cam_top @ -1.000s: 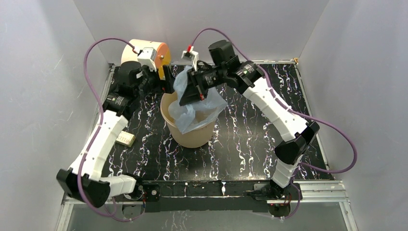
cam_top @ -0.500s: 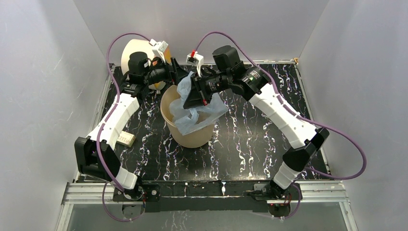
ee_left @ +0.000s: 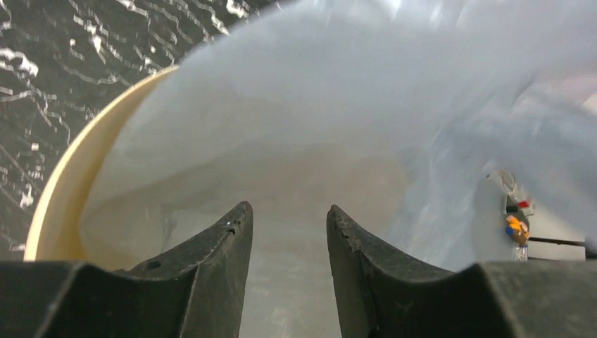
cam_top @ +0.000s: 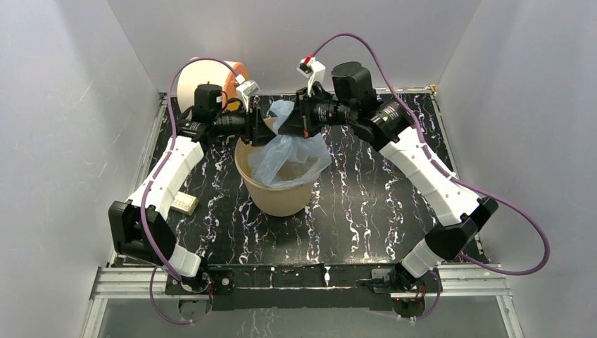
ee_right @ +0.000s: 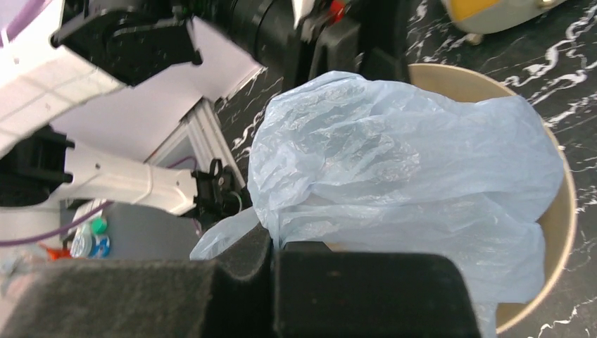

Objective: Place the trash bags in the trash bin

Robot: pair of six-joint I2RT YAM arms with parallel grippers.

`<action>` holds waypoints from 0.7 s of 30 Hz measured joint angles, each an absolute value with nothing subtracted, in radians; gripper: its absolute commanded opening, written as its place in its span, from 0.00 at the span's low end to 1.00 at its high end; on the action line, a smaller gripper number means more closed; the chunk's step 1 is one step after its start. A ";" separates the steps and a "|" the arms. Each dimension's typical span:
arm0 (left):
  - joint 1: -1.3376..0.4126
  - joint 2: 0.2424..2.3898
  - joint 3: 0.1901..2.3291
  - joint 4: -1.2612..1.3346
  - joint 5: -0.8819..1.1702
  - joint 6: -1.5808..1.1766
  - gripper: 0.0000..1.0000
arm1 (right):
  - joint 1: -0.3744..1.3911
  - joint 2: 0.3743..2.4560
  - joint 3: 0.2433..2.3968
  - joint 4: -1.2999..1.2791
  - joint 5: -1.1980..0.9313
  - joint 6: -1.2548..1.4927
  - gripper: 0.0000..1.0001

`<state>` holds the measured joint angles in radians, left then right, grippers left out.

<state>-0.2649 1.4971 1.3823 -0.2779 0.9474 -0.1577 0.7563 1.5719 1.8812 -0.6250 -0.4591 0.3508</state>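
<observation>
The trash bin (cam_top: 278, 191) is a tan bucket standing mid-table. The pale blue trash bag (cam_top: 288, 149) hangs into its mouth, its top bunched above the far rim. My right gripper (cam_top: 286, 128) is shut on the bag's upper edge. In the right wrist view the film (ee_right: 394, 162) is pinched between the closed fingers (ee_right: 243, 257) over the bin's rim (ee_right: 563, 211). My left gripper (cam_top: 265, 129) hovers at the far left rim, facing the bag. In the left wrist view its jaws (ee_left: 286, 209) stand partly apart, with the bag's film (ee_left: 352, 105) and the bin's rim (ee_left: 67, 193) beyond them.
A cream drum with an orange face (cam_top: 204, 79) stands at the back left, behind the left arm. A small white card box (cam_top: 184, 204) lies on the black marbled table (cam_top: 366, 204) at the left. White walls close in the left, the back and the right.
The right gripper has drawn the bag toward the back. The left arm has swung in to the bin's far rim, and its jaws have narrowed.
</observation>
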 measured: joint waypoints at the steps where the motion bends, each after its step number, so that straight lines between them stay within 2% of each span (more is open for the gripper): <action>1: -0.265 1.496 1.379 -0.306 0.941 -0.140 0.39 | 0.751 1.567 1.879 -0.620 -0.443 0.362 0.00; 6: -0.265 1.484 1.348 -0.406 0.884 -0.076 0.33 | 0.739 1.570 1.876 -0.612 -0.376 0.398 0.00; 10: -0.265 1.459 1.345 -0.464 0.802 -0.044 0.44 | 0.739 1.607 1.895 -0.626 -0.350 0.416 0.00; 12: -0.265 1.432 1.345 -0.465 0.741 -0.047 0.62 | 0.739 1.630 1.903 -0.627 -0.365 0.420 0.00; 14: -0.265 1.393 1.344 -0.450 0.659 -0.067 0.71 | 0.739 1.644 1.900 -0.625 -0.408 0.422 0.00; 17: -0.264 1.338 1.345 -0.411 0.550 -0.111 0.76 | 0.738 1.638 1.881 -0.601 -0.495 0.423 0.00; 21: -0.242 1.325 1.359 -0.312 0.460 -0.207 0.77 | 0.738 1.622 1.845 -0.569 -0.626 0.421 0.00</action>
